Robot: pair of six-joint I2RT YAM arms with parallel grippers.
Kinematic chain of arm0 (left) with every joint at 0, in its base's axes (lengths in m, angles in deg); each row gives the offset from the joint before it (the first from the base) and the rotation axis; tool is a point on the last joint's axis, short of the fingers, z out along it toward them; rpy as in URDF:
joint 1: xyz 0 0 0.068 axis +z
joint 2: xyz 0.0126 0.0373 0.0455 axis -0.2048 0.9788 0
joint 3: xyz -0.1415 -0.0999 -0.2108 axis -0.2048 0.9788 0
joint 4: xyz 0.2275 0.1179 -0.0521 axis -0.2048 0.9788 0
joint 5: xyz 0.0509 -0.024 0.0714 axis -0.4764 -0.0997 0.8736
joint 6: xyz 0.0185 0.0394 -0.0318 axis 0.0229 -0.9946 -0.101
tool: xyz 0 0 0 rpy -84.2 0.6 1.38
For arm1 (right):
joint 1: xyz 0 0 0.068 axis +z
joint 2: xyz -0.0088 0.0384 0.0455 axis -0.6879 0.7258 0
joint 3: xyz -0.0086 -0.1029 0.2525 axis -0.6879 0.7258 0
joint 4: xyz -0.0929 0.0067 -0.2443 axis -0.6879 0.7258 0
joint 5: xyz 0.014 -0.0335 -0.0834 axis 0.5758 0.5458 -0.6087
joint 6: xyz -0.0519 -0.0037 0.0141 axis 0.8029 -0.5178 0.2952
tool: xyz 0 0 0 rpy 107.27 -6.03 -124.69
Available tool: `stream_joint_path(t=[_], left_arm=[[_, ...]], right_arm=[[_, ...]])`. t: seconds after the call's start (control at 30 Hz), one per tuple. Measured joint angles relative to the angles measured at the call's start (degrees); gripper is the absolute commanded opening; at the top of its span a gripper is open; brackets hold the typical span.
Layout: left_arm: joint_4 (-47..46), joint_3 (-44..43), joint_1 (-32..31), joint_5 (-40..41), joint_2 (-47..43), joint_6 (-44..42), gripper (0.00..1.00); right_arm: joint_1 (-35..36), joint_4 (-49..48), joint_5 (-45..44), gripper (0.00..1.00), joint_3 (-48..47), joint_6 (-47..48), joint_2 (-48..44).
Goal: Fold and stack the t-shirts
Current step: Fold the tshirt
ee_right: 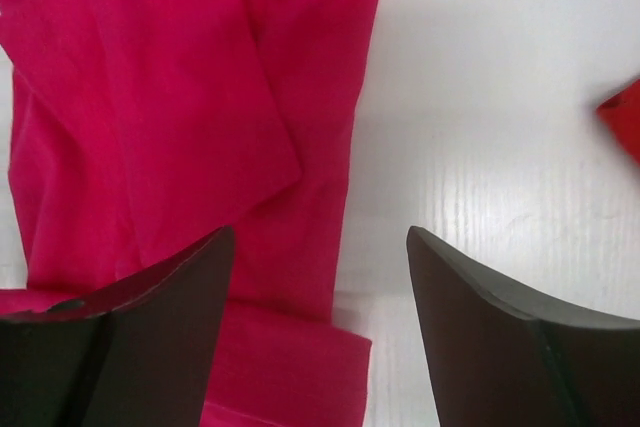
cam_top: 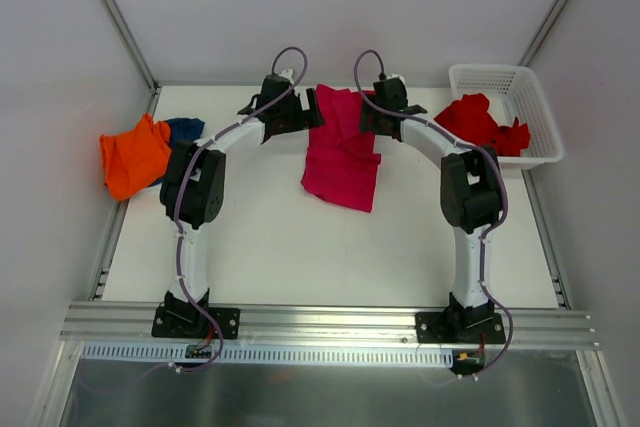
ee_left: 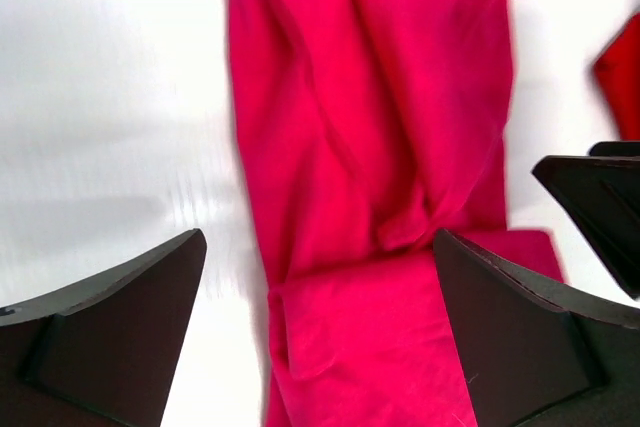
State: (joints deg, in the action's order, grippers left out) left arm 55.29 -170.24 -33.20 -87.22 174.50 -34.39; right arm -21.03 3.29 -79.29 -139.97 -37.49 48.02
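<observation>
A magenta-pink t-shirt [cam_top: 343, 152] lies as a long crumpled strip on the white table, running from the back edge toward the middle. My left gripper [cam_top: 312, 113] hovers at its upper left edge, open, with the pink cloth [ee_left: 390, 147] spread below the gap and nothing pinched. On the shirt's upper right side my right gripper [cam_top: 367, 117] is also open, over the cloth's edge [ee_right: 180, 117] and bare table. An orange t-shirt [cam_top: 133, 155] lies bunched at the table's left edge over a navy blue one [cam_top: 185, 129]. A bright red t-shirt [cam_top: 485, 124] hangs over the basket's left side.
The white mesh basket [cam_top: 530, 97] stands at the back right corner. Grey walls with metal posts close in the table at the back and sides. Both arm bases are bolted to the aluminium rail [cam_top: 330, 322] at the near edge.
</observation>
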Motion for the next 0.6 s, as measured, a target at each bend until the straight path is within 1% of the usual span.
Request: stream_joint_path(t=[0.07, 0.13, 0.17, 0.2, 0.23, 0.27, 0.3, 0.37, 0.4, 0.47, 0.6], left_arm=[[0.0, -2.1, 0.5, -0.5, 0.1, 0.0, 0.99], [-0.1, -3.5, 0.9, -1.1, -0.1, 0.0, 0.82], [-0.4, -3.5, 1.0, -1.4, -0.5, 0.2, 0.69], [-0.3, -3.0, 1.0, -1.9, -1.1, 0.5, 0.48], [-0.3, -2.1, 1.0, -2.6, -1.8, 1.0, 0.09], [-0.6, -0.5, 1.0, -3.2, -2.9, 1.3, 0.00], [-0.4, 1.4, 1.0, -4.0, -4.0, 1.6, 0.00], [-0.7, 5.5, 0.7, -5.0, -6.5, 2.5, 0.00], [-0.9, 8.0, 0.4, -5.4, -7.9, 3.0, 0.00], [-1.6, 12.7, -0.3, -5.8, -10.4, 3.7, 0.00], [-1.8, 20.2, -4.1, -5.7, -14.8, 4.9, 0.00]], right_arm=[[-0.6, 0.0, 0.1, 0.73, -1.9, 0.5, 0.6], [-1.0, -0.3, 0.1, 0.70, -1.7, 0.8, -0.2], [-1.1, -1.0, 0.2, 0.67, -0.7, 0.9, -1.0], [-1.0, -1.3, 0.5, 0.55, 1.1, 0.9, -2.4], [-0.9, -1.4, 0.9, 0.47, 3.4, 1.2, -4.1], [-0.6, -1.6, 1.3, 0.35, 6.2, 1.3, -6.1], [-0.2, -1.5, 1.6, 0.14, 8.9, 1.5, -8.3], [1.1, -1.5, 2.0, 0.03, 13.8, 1.6, -12.4], [2.0, -1.6, 2.1, 0.01, 16.0, 1.6, -14.5], [4.5, -1.6, 2.4, 0.01, 19.3, 1.5, -17.6], [9.9, -2.7, 2.5, 0.00, 24.4, 1.2, -20.4]])
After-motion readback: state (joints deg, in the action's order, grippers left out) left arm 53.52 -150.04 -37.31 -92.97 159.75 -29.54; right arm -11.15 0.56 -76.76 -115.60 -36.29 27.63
